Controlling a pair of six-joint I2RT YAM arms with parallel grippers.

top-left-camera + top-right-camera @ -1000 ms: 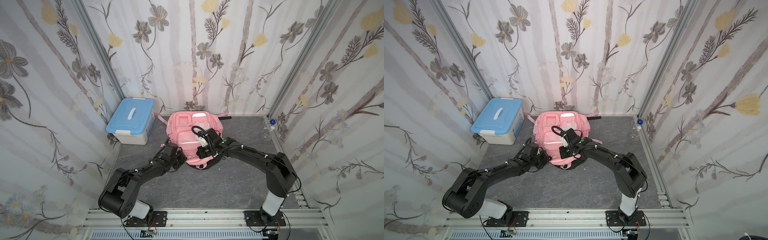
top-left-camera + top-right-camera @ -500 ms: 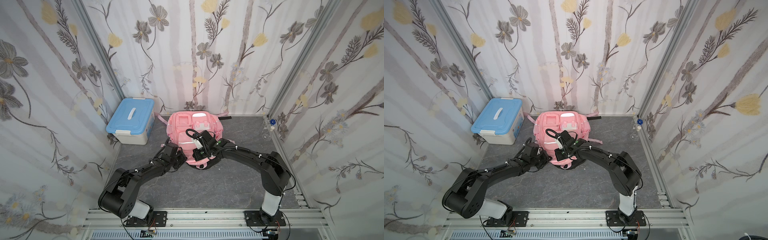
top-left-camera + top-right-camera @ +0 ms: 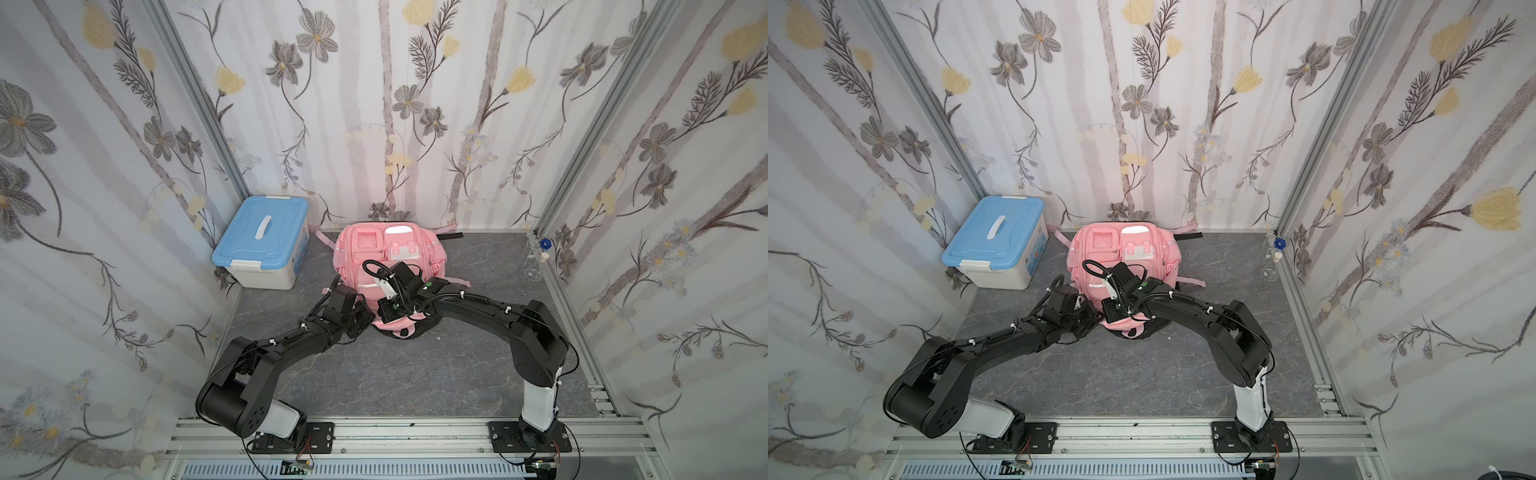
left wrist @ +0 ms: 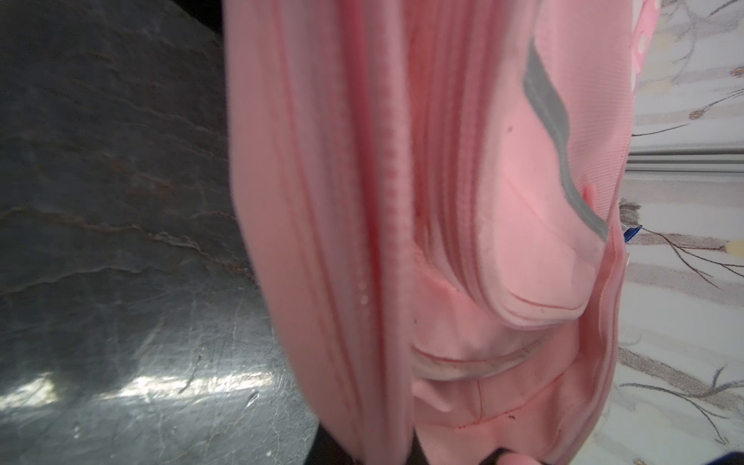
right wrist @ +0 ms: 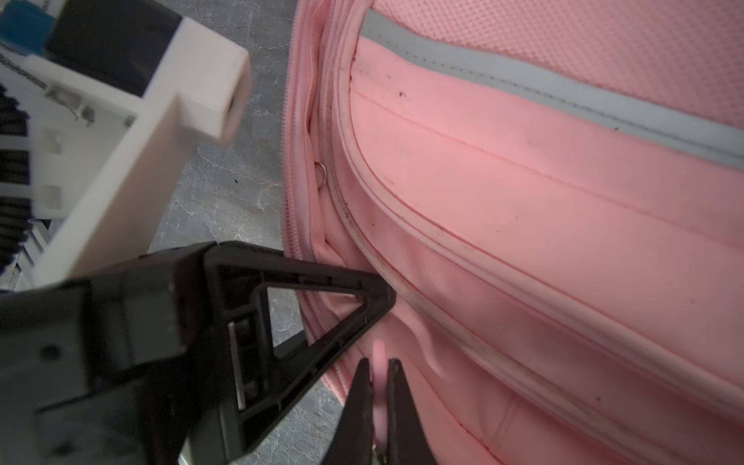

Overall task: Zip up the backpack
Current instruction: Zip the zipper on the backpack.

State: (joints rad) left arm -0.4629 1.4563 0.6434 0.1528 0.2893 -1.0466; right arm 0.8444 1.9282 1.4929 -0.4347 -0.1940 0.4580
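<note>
The pink backpack (image 3: 390, 249) (image 3: 1125, 245) lies flat on the grey table, in both top views. My left gripper (image 3: 365, 320) (image 3: 1091, 321) is at its near left corner, shut on a fold of the pink fabric (image 4: 374, 402); its black finger (image 5: 322, 306) shows in the right wrist view. My right gripper (image 3: 388, 311) (image 3: 1113, 311) (image 5: 378, 364) is just beside it, shut on the pink zipper pull (image 5: 378, 350). The zipper track (image 5: 290, 161) runs along the backpack's edge. A small metal ring (image 5: 320, 173) sits in the seam.
A white storage box with a blue lid (image 3: 262, 245) stands at the back left, beside the backpack. A glass flask and a blue-capped bottle (image 3: 540, 257) stand by the right wall. Floral walls enclose three sides; the metal rail (image 3: 395, 432) runs along the front.
My right gripper has slid left and nearer along the backpack's near edge with the zipper pull, ending up close to the left gripper. The left arm has stayed put.
</note>
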